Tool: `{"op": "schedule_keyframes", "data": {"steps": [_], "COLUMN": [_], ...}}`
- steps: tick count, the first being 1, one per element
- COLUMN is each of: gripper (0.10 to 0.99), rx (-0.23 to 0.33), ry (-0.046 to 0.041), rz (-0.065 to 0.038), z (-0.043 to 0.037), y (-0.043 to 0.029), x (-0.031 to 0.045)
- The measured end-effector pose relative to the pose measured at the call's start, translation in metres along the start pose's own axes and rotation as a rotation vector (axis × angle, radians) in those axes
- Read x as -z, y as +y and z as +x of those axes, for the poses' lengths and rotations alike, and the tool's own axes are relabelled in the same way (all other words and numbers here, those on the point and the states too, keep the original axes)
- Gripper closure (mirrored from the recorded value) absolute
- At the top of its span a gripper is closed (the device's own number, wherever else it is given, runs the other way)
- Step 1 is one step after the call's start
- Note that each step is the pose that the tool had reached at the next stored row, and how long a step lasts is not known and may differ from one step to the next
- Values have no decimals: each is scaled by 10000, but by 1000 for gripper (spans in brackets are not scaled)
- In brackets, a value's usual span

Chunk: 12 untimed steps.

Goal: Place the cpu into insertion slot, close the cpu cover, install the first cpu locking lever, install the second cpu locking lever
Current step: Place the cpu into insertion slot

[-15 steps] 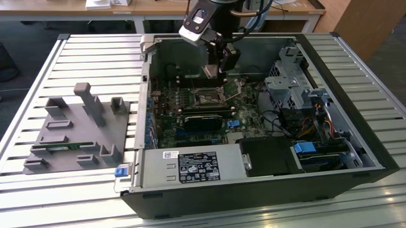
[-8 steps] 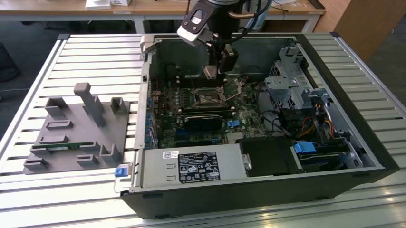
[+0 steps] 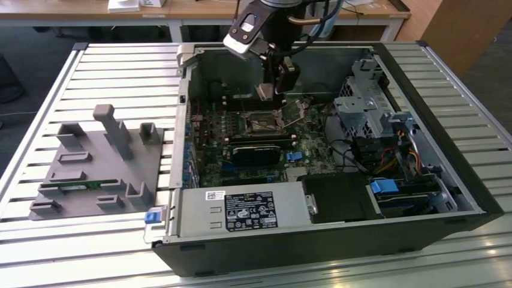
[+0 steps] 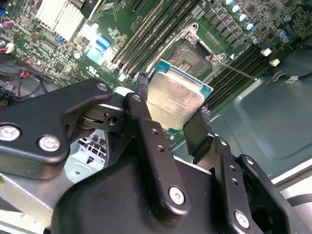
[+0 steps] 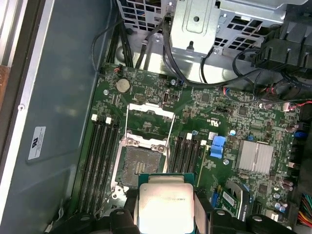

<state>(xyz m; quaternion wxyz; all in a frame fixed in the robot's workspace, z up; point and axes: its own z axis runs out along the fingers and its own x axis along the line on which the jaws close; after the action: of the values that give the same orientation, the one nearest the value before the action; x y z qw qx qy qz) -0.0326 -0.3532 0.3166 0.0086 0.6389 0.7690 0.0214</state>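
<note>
Over the board [image 5: 229, 122], close to the slot [image 5: 139, 168], the cpu [image 5: 165, 207] is hanging in the gripper [image 4: 173, 101], its pale metal top facing the wrist cameras. Two black fingers [image 4: 143, 87] are pinching it by opposite edges, so the gripper is standing wide, clamped on the cpu and on nothing else. In both wrist views the cpu is showing apart from the slot, not touching its rim. Whether it is lined up squarely above the slot I cannot judge from these angles, though it is probably sitting a little to one side.

The slot is lying bare, with its dark centre exposed. The cover [image 5: 145, 141] is standing swung back from it, its square cut-out framing green board rather than cpu. One thin lever [image 4: 236, 71] is sticking out loose beside the slot in the second wrist view, not hooked down.

In the exterior view the arm is reaching down into the open case [image 3: 320, 246]. Outside the case, on the exterior view's left, a grey fixture [image 3: 96, 168] is resting on the slatted table [image 3: 120, 60].

As I judge it, the work is standing in its first step: the cpu is gripped and brought near the slot but is not seated. Closing the cover and fastening both levers are all waiting to be done.
</note>
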Motion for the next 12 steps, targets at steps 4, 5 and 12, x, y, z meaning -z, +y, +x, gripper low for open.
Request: {"op": "schedule_keyframes", "data": {"steps": [4, 5, 12], "gripper": [545, 545, 545], "rx": [0, 1, 1], "ry": [1, 1, -7], "rz": [0, 0, 2], "z": [0, 0, -1], "y": [-1, -1, -2], "x": [-31, -32, -54]}}
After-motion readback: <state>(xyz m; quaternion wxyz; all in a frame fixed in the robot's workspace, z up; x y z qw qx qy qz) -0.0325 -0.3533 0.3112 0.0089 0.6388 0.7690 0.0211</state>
